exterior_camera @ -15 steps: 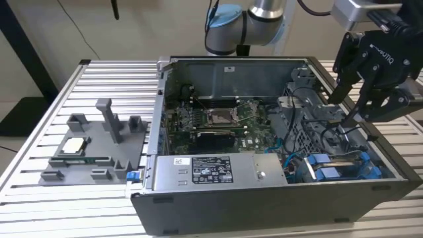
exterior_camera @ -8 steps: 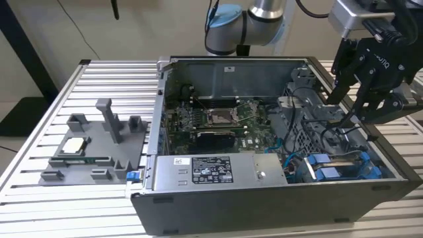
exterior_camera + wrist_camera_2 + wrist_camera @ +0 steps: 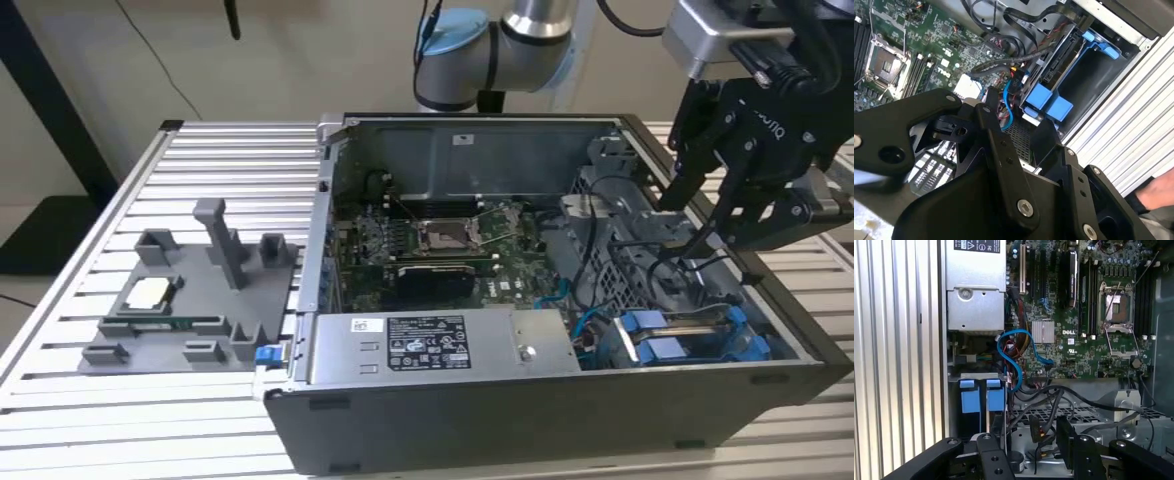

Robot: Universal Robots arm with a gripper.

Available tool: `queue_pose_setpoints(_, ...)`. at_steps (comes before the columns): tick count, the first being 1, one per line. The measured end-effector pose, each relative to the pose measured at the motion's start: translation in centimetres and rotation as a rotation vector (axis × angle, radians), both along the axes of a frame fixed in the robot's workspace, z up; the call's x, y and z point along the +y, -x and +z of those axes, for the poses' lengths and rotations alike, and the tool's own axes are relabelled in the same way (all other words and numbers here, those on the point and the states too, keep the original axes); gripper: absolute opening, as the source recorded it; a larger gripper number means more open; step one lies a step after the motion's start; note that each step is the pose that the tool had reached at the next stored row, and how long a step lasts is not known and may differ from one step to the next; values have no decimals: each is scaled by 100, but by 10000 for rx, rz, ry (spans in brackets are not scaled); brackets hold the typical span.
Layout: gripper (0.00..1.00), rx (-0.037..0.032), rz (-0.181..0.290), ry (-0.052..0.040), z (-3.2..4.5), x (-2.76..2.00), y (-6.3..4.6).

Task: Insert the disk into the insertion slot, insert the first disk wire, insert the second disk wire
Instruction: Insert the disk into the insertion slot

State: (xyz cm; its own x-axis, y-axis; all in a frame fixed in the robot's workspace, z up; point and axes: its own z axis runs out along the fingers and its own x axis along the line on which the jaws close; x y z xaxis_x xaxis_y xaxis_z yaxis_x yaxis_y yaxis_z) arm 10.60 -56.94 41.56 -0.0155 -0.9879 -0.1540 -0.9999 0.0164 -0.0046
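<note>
The disk [image 3: 683,338], silver with bright blue rails, sits inside the insertion slot [image 3: 742,322] of the dark drive cage at the near corner of the case on the exterior view's right. Its blue tabs [image 3: 976,397] face outward in both wrist views. My gripper [image 3: 690,226] hangs open above the cage, a little behind the disk. In the first wrist view a loose black wire connector [image 3: 1035,429] lies in the gap between its fingers [image 3: 1068,439], touching neither. A blue wire [image 3: 1004,347] loops from the motherboard toward the disk.
The open computer case holds a grey power supply [image 3: 427,345], a motherboard with a processor socket [image 3: 441,235] and black cable bundles [image 3: 1069,395]. A grey fixture tray [image 3: 187,290] lies on the slatted table at the exterior view's left. A person's hand [image 3: 1156,192] rests beside the case.
</note>
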Motion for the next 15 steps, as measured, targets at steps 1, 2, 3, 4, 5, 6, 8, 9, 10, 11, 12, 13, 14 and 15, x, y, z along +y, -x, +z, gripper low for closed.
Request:
queue_pose_setpoints(1, 54, 0, 0, 0, 0, 0, 0)
queue_pose_setpoints(2, 54, 0, 0, -1, -1, 0, 0)
queue_pose_setpoints(3, 54, 0, 0, -3, -3, 0, 0)
queue_pose_setpoints(4, 54, -4, 0, -10, -7, 0, 0)
queue_pose_setpoints(5, 54, -11, 1, -15, -12, 0, -1)
queue_pose_setpoints(6, 54, -18, 1, -24, -18, 0, -1)
queue_pose_setpoints(8, 54, -30, 0, -67, -28, -1, 0)
queue_pose_setpoints(9, 54, -33, -1, -132, -30, 0, 0)
queue_pose_setpoints(10, 54, -33, -1, -213, -32, 0, 1)
queue_pose_setpoints(11, 54, -39, -1, -289, -38, 0, 0)
queue_pose_setpoints(12, 54, -53, 0, -346, -45, 0, 0)
queue_pose_setpoints(13, 54, -83, 0, -371, -55, 0, 0)
queue_pose_setpoints(14, 54, -124, -1, -372, -63, 1, 1)
queue_pose_setpoints(15, 54, -164, 1, -369, -73, 0, 0)
